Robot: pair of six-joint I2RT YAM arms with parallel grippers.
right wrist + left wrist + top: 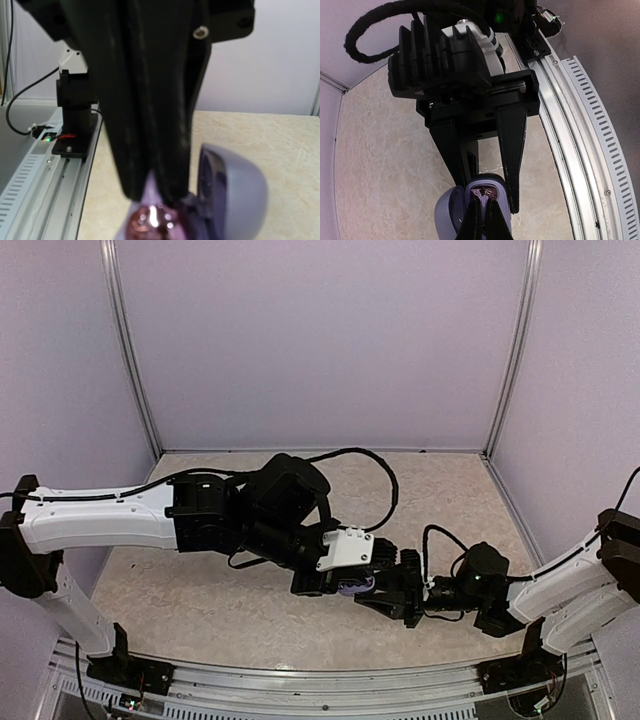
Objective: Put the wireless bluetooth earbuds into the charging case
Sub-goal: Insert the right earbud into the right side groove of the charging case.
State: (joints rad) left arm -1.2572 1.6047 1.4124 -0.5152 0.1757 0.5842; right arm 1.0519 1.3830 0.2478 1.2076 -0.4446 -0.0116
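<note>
A purple charging case [357, 587] is held open in the air above the table, lid [445, 215] swung left. In the left wrist view my right gripper [489, 196] straddles the case body [490, 178], a finger against each side. My left gripper [484, 205] is shut on a small purple earbud [483, 199], held right over the case's dark cavity. The right wrist view shows the left fingers [150, 150] coming down with the earbud [159, 187] above the cavity [150, 222], beside the lid [235, 195]. The right gripper's own fingers do not show there. No other earbuds are in view.
An aluminium rail [580, 125] runs along the table's near edge, close to the case. The left arm's base [72, 100] stands on it. Purple walls [320, 340] enclose the back and sides. A black cable [385, 480] loops behind the left wrist.
</note>
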